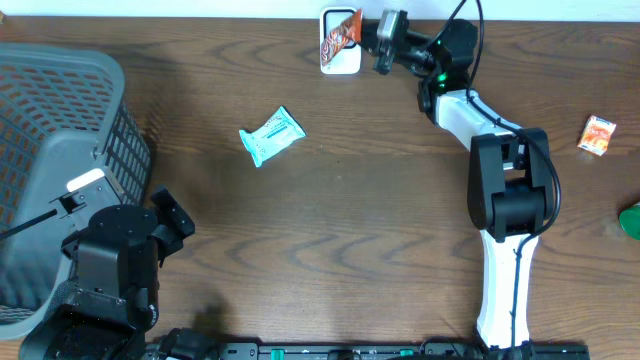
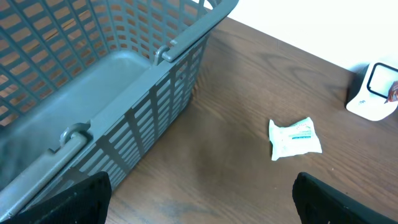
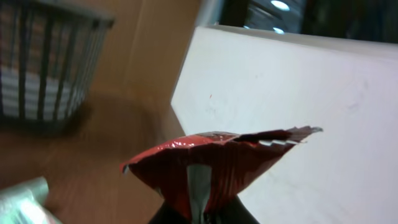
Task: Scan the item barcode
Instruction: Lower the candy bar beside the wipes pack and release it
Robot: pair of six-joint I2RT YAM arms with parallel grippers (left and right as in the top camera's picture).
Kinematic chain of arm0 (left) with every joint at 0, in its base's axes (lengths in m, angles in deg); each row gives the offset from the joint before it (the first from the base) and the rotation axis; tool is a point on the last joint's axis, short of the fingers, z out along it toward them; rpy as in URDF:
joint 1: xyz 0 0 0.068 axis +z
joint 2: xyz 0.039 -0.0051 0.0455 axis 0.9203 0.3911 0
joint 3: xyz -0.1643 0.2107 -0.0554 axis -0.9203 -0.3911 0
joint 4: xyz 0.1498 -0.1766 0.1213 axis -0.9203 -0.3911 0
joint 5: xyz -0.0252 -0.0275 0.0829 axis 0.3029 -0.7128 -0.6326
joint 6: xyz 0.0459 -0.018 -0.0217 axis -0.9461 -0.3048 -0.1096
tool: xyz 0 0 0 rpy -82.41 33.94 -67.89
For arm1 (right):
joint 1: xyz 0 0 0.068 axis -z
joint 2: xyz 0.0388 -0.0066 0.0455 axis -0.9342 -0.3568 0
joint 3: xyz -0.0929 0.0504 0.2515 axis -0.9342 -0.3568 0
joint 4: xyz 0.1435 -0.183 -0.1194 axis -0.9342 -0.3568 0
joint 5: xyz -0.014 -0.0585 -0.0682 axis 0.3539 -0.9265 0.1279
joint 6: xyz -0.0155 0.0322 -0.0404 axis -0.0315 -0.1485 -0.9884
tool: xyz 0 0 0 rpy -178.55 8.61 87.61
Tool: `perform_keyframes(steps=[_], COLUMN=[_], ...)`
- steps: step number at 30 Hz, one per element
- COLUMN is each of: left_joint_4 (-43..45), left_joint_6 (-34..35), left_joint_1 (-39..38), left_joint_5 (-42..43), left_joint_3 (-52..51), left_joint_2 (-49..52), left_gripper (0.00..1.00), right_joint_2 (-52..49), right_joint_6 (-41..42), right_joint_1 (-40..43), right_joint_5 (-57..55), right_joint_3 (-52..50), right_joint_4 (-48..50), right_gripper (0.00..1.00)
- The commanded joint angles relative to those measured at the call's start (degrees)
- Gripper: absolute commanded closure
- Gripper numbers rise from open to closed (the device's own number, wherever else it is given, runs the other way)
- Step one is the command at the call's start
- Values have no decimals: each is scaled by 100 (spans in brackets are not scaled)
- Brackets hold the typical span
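Holding a red snack packet (image 1: 340, 32) by one end, the right claw (image 1: 368, 40) is closed tight on it, just over the white scanner (image 1: 341, 64) in the upper middle of the frame. The left claw (image 1: 172, 215) stands wide and empty at the lower left, beside the grey basket (image 1: 60, 80). A pale green packet (image 1: 271, 136) lies on the table (image 1: 350, 220), and a small orange packet (image 1: 599, 135) lies far right.

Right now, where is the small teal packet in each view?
Overhead: teal packet up and left of centre.
Left wrist: right of centre.
Right wrist: a blurred pale corner at bottom left may be it; cannot tell.
Shared landmark: the grey basket, at left in every view.
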Motion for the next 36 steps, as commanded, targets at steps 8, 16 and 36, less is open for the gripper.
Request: perform_keyframes(steps=[8,16,36], left_joint_4=[0,0,0], left_joint_6=[9,9,9], left_joint_1=[26,26,26], left_joint_5=[-72,-72,-72], left_joint_3=[-13,-13,-13], left_joint_2=[-7,-7,-7], left_gripper=[7,7,7], right_joint_2=[52,52,310], right_joint_6=[7119,6218,5215], right_joint_1=[-131,-275,-568], right_joint_5=[79,-1226,-3582], right_joint_3=[479,479,479], right_joint_4=[-520,-6441,-9763], right_gripper=[99,99,92])
